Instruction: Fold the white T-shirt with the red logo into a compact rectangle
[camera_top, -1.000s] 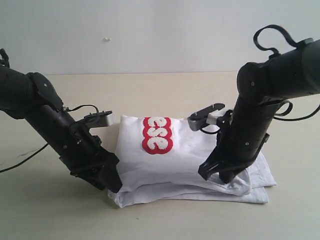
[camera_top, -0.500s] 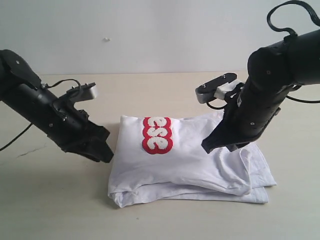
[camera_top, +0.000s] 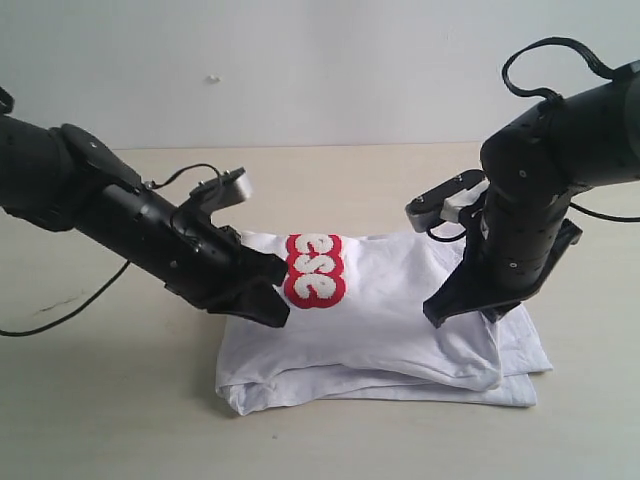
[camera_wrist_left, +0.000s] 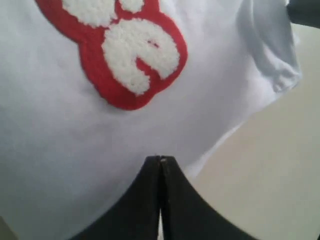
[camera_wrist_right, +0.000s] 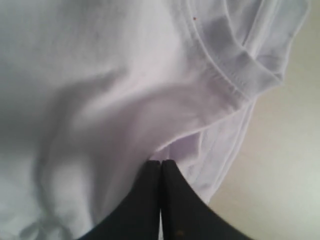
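Observation:
The white T-shirt (camera_top: 385, 325) lies folded in a thick rectangle on the table, with part of the red logo (camera_top: 315, 270) showing on top near its left end. My left gripper (camera_top: 272, 308) is shut and empty, its tips held above the fabric just in front of the logo (camera_wrist_left: 125, 55). My right gripper (camera_top: 441, 313) is also shut, tips held above the shirt's right part beside the ribbed collar (camera_wrist_right: 235, 70). No cloth shows between either pair of fingers. The shirt (camera_wrist_left: 45, 145) (camera_wrist_right: 95, 75) fills most of both wrist views.
The beige table (camera_top: 100, 410) extends all round the shirt. A pale wall stands behind it. Loose layers of the shirt stick out at the front right corner (camera_top: 525, 375). Black cables trail from both arms.
Both arms rose off the shirt's front edge. The left gripper then swung right over the shirt by the logo, and the right gripper came down a little over its right part.

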